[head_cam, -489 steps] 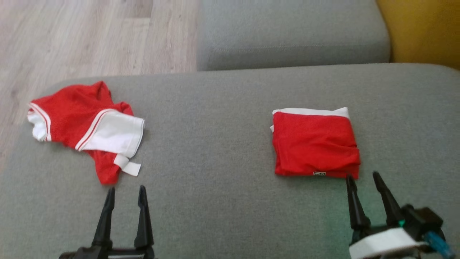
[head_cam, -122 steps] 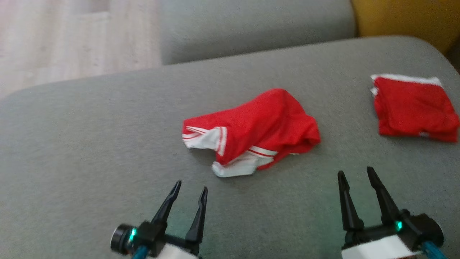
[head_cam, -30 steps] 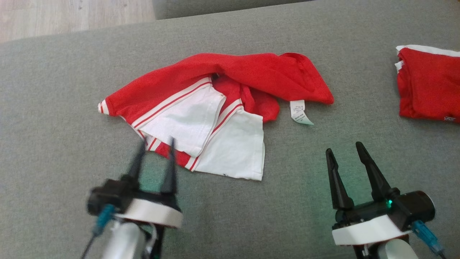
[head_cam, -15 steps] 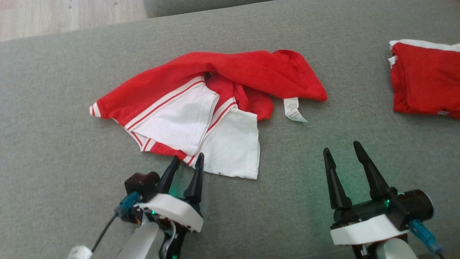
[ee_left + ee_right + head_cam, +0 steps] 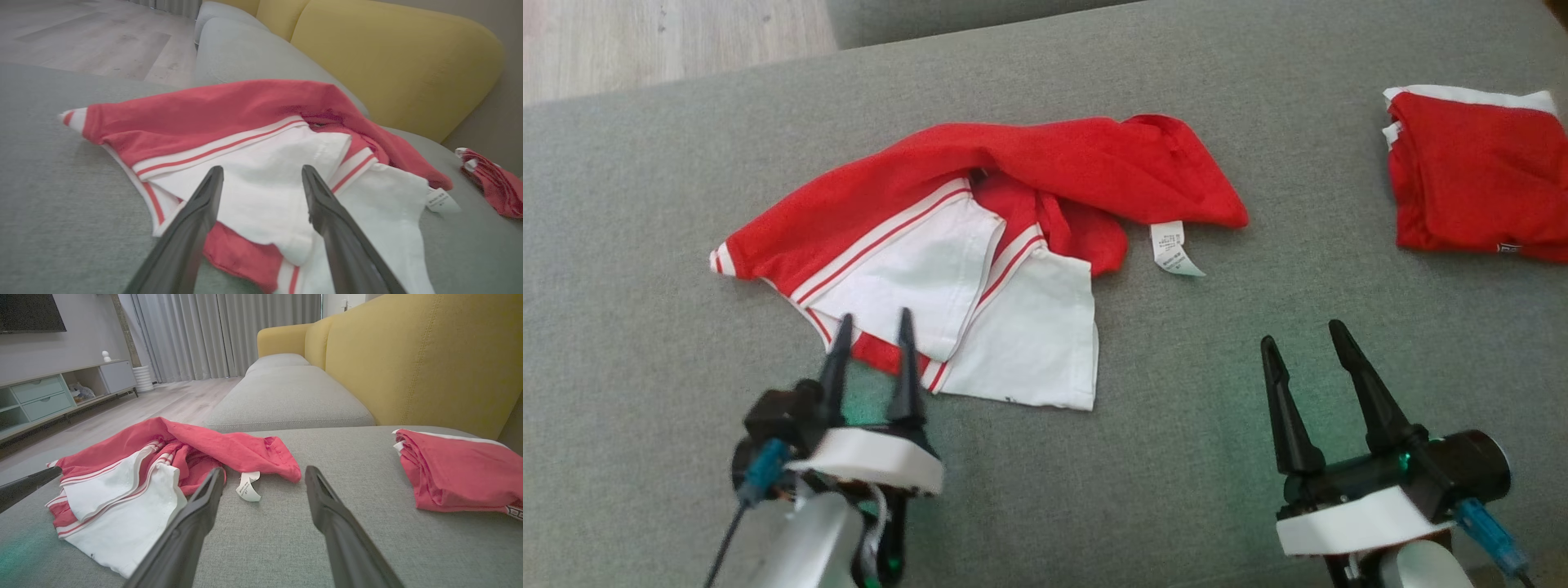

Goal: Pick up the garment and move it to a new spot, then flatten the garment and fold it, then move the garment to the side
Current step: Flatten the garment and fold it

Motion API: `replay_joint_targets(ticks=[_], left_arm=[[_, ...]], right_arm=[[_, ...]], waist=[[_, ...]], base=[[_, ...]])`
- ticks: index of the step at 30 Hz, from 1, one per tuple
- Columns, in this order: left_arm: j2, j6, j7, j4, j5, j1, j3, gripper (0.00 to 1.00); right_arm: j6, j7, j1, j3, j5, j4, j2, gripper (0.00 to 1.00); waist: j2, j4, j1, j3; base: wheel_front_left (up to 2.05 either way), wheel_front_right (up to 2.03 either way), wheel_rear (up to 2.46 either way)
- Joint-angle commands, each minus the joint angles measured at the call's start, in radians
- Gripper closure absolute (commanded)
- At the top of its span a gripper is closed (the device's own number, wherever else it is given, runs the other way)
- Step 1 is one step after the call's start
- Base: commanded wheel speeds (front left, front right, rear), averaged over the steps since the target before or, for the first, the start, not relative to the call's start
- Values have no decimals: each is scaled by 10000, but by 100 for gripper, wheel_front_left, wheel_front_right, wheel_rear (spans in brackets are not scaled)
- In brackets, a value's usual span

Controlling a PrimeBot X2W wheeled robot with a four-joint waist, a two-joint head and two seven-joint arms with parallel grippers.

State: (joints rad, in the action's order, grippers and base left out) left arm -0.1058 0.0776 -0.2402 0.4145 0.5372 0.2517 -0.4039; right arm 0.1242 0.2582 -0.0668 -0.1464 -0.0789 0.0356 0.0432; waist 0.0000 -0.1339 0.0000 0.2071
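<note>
A crumpled red and white garment [image 5: 980, 220] [image 5: 229, 118] [image 5: 135, 469] lies spread on the grey sofa cushion [image 5: 645, 163], a white label [image 5: 1172, 249] sticking out on its right. My left gripper [image 5: 874, 325] [image 5: 261, 175] is open at the garment's near left hem, fingertips over the striped edge, with nothing between its fingers. Right of the garment, my right gripper [image 5: 1303, 333] [image 5: 264, 473] hovers open above bare cushion, empty.
A second red garment [image 5: 1474, 175] [image 5: 457, 473], folded, rests at the cushion's right. Yellow sofa backrest [image 5: 408, 355] rises behind it. Another grey cushion [image 5: 286, 396] continues beyond, and wooden floor [image 5: 645, 41] lies past the far left edge.
My left gripper swung right along the garment's near hem and then back left to the striped edge. The head camera drifted, shifting the whole picture slightly left. The right gripper stays put.
</note>
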Motion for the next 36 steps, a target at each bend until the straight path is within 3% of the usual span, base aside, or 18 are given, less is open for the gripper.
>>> replay_joint_targets(ticks=[1,7,15,36], left_arm=[[-74,-86,-117,-535,-42,-55,160,0],[185,-643,892,-1090,765,-491,-339,0],[352,-996,1745,-807,1681,-597,-546,0],[404,-1290,1510,105,2159,288,-401,0]], right_arm=[[65,36,167,-187,79,-264,70,0],[65,36,165,-226,172,-277,70,0],[65,36,203,-307,235,-290,70,0],[65,36,293,-330,296,-328,70,0]], waist=[[0,8,0,-24],[0,40,0,-53],[0,-36,0,13],[0,-119,0,355]], base=[[0,0,0],[0,0,0],[0,0,0],[0,0,0]])
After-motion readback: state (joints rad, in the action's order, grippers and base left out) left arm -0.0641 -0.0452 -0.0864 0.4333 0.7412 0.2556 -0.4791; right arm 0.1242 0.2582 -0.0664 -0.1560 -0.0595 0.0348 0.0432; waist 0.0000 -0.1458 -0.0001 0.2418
